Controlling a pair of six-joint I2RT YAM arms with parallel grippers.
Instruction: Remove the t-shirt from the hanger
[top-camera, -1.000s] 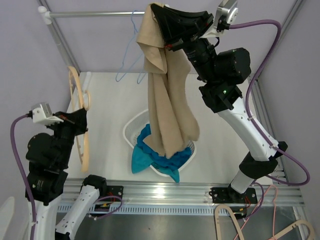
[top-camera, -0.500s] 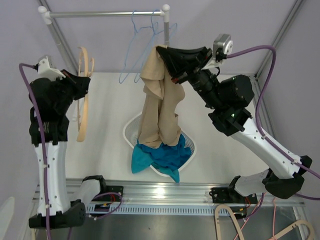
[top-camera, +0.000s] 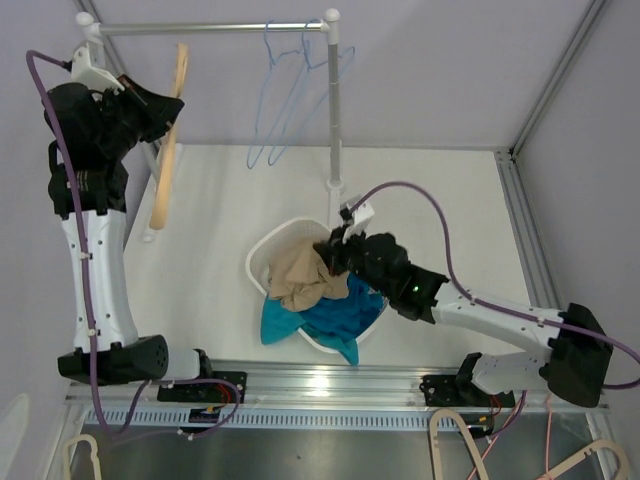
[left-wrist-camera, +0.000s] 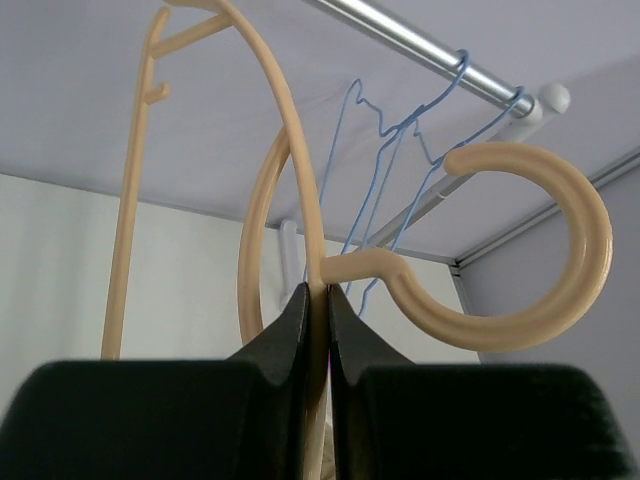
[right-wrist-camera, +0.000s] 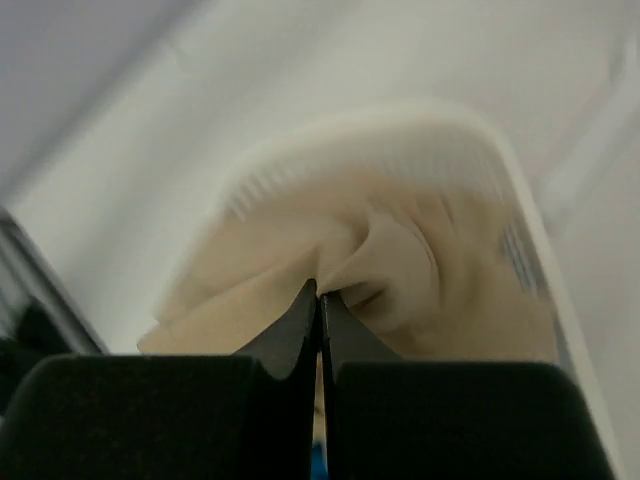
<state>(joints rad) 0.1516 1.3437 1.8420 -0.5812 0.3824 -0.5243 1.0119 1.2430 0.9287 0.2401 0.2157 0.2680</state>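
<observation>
Right gripper (right-wrist-camera: 320, 293) pinching shirt (top-camera: 300, 277) tight, shirt lying bunched in basket (top-camera: 283, 229) right under fingertips. Left gripper (left-wrist-camera: 318, 292) clamping bare hanger (left-wrist-camera: 595, 240) near rail (top-camera: 220, 28).

Top camera: high behind bases, facing down. Left wrist: up at hanger (left-wrist-camera: 590, 240). Right wrist: tight on basket (right-wrist-camera: 420, 120). Both seen overhead.

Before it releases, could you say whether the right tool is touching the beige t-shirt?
Touching: the right wrist view shows the right tool pinching the t-shirt.
</observation>
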